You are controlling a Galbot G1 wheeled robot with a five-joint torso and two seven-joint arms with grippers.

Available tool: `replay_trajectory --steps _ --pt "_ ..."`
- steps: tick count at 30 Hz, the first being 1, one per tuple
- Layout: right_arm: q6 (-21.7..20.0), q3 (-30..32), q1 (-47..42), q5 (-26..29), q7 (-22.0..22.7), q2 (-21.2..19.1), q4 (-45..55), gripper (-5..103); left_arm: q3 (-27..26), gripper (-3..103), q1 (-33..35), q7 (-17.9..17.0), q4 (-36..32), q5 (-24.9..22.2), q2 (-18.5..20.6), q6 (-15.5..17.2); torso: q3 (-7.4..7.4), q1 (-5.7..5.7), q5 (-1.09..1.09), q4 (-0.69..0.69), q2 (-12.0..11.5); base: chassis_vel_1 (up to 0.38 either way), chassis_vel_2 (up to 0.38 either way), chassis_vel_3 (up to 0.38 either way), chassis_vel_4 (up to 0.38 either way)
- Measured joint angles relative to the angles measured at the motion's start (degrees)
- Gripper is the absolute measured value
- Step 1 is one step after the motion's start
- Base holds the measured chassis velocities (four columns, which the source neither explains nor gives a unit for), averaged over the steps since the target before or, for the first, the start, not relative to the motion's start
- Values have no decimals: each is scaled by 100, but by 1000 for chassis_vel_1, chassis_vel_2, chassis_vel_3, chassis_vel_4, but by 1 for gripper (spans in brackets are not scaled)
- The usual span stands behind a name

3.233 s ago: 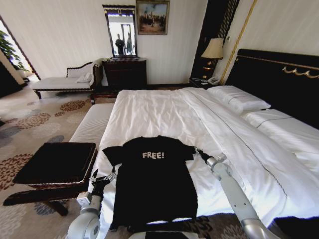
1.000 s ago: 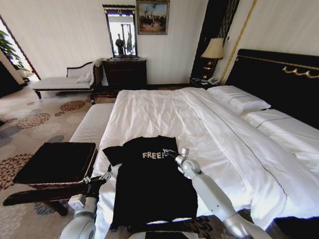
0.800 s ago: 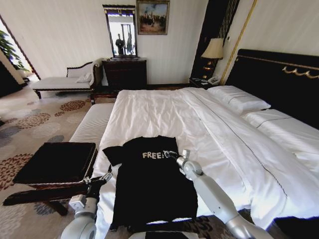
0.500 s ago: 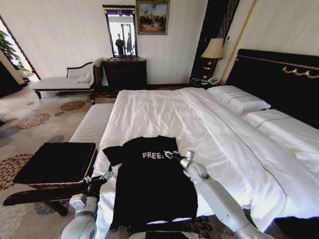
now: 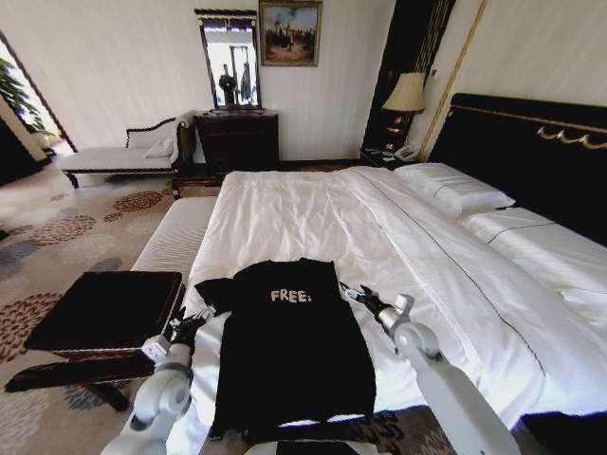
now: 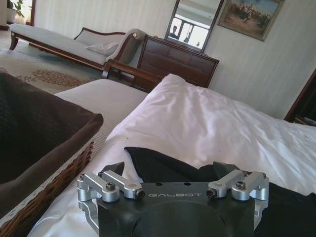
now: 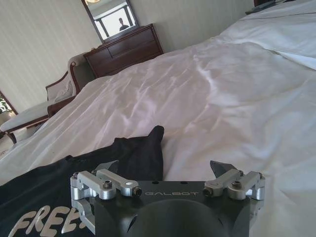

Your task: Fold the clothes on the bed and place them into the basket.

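Black T-shirt lies flat at the foot of the bed, chest lettering reading "FREE!", its right sleeve folded inward. Right gripper, fingers spread and empty, hovers just beside the shirt's right edge, arm reaching forward. Left gripper, likewise spread and empty, sits at the left sleeve, near the basket. Both wrist housings read "GALBOT".
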Motion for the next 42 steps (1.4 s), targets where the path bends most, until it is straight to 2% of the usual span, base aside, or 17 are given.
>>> replay_trajectory --steps 3,7,14,24,31,32,37,41,42 --pt "4 109 -95 4 5 -24 53 100 50 100 -169 9 172 -59 57 23 0 0 0 1 0 0 0 0 0" --pt "18 390 -275 65 -1 -162 182 100 182 100 -667 100 715 -371 268 95 0 0 -1 0 0 0 0 0 0" --pt "52 572 -396 154 -29 -303 236 100 286 100 -1236 111 1370 -779 321 195 1 1 -1 0 0 0 0 0 0" --pt "56 612 -361 231 -27 -403 241 100 581 100 -1862 254 2125 -791 351 164 1 1 0 1 0 0 0 0 0" --pt "53 627 -346 271 -24 -420 236 100 709 100 -2133 250 2340 -823 356 163 0 1 0 0 0 0 0 0 0" --pt "53 627 -344 271 -23 -418 236 100 719 103 -2153 246 2356 -826 353 163 0 1 0 0 0 0 0 0 0" --pt "51 632 -341 275 -22 -414 230 100 759 98 -2216 202 2424 -854 327 197 0 1 0 0 0 0 0 0 0" --pt "43 669 -343 311 -19 -428 212 100 764 79 -2229 184 2489 -840 296 224 0 0 0 0 0 0 0 0 0" --pt "43 669 -343 311 -19 -428 212 100 764 79 -2229 184 2489 -840 296 224 0 0 0 0 0 0 0 0 0"
